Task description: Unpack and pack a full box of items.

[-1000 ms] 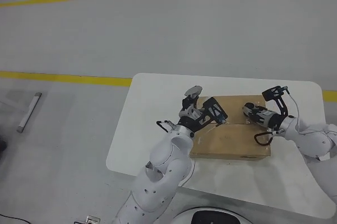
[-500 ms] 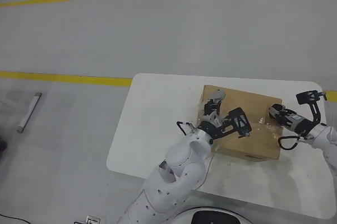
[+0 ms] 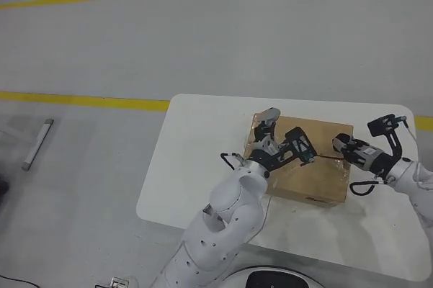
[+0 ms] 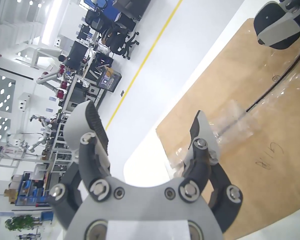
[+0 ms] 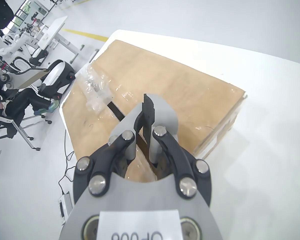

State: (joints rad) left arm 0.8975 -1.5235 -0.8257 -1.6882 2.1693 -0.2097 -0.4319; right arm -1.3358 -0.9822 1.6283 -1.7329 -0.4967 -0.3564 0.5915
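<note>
A cardboard box [image 3: 310, 173] [image 4: 240, 81] [image 5: 165, 76] lies on the white table [image 3: 202, 144], its top seam slit open along the middle and right, with crinkled clear tape still across its left end. My left gripper [image 3: 266, 128] [image 4: 145, 108] is open at the box's left end; one finger is over the taped end and the other hangs out past the box. My right gripper [image 3: 340, 142] [image 5: 148, 101] is shut, with its tips down on the seam at the box's right end. The left wrist view shows the right gripper [image 4: 277, 28] at the far end of the seam.
Bare table [image 5: 265, 101] surrounds the box, widest to its left and front. The table's rounded edge [image 4: 240, 13] runs close behind the box. On the floor lie a yellow line [image 3: 72, 99] and a metal bar [image 3: 36, 144] at far left.
The box slid right and turned a little, then came back slightly left. Both grippers travelled with it. The left gripper stayed open and the right stayed shut.
</note>
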